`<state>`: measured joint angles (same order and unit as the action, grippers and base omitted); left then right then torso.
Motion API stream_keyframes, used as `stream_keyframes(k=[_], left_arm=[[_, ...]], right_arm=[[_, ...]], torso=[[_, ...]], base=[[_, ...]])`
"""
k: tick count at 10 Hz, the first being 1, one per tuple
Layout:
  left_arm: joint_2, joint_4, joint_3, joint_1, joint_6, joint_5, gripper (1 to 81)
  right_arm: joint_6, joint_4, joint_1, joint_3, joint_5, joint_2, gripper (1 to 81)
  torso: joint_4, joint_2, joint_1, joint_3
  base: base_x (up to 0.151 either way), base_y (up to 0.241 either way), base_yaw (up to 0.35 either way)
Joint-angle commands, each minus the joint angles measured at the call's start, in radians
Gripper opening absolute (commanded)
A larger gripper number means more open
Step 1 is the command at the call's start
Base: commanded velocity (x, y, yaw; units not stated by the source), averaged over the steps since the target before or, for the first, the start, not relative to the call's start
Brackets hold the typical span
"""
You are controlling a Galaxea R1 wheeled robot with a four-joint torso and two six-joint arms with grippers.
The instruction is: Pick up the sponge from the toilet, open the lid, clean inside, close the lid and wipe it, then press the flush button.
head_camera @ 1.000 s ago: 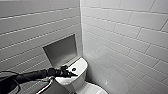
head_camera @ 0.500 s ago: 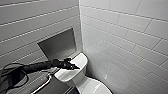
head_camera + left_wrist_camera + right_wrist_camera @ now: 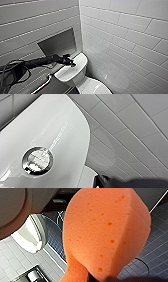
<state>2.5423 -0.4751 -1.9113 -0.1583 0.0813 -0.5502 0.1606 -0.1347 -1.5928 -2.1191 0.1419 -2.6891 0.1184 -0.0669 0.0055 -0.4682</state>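
The white toilet's tank [image 3: 71, 72] stands in the tiled corner, with the lid [image 3: 96, 88] down below it. My left gripper [image 3: 72, 64] reaches in from the left and hovers shut over the flat tank top. The left wrist view looks down on that tank top [image 3: 65, 131] and the round chrome flush button [image 3: 37, 160] at its centre. Close to the right wrist camera is the orange-red sponge [image 3: 105, 233], its pinched waist running down into my right gripper, which is shut on it.
A recessed niche [image 3: 58, 43] sits in the wall behind the tank. A metal grab bar [image 3: 41, 86] and loose cables [image 3: 10, 72] lie at the left. White tiled walls close in on the right. Beneath the sponge lies dark tiled floor [image 3: 155, 250].
The head camera has shifted. My left arm has risen a little over the tank top, and its gripper has gone from wide open to shut. The sponge stays in the right gripper.
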Motion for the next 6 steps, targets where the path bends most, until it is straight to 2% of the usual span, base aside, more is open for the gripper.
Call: stream_keyframes(k=[1, 4, 6], left_arm=[[0.015, 0.018, -0.061, 0.18, 0.005, -0.056, 1.0], [0.081, 0.076, -0.202, 0.213, 0.005, -0.125, 1.0], [0.121, 0.122, -0.281, 0.228, 0.005, -0.126, 1.0]], right_arm=[[0.002, -0.011, -0.014, 0.01, -0.084, 0.01, 1.0], [0.0, -0.013, -0.017, 0.009, -0.084, 0.01, 1.0], [0.0, -0.013, -0.019, 0.007, -0.084, 0.01, 1.0]], torso=[[0.0, 0.0, 0.0, 0.0], [0.0, 0.0, 0.0, 0.0], [0.0, 0.0, 0.0, 0.0]], base=[[0.0, 0.0, 0.0], [0.0, 0.0, 0.0], [0.0, 0.0, 0.0]])
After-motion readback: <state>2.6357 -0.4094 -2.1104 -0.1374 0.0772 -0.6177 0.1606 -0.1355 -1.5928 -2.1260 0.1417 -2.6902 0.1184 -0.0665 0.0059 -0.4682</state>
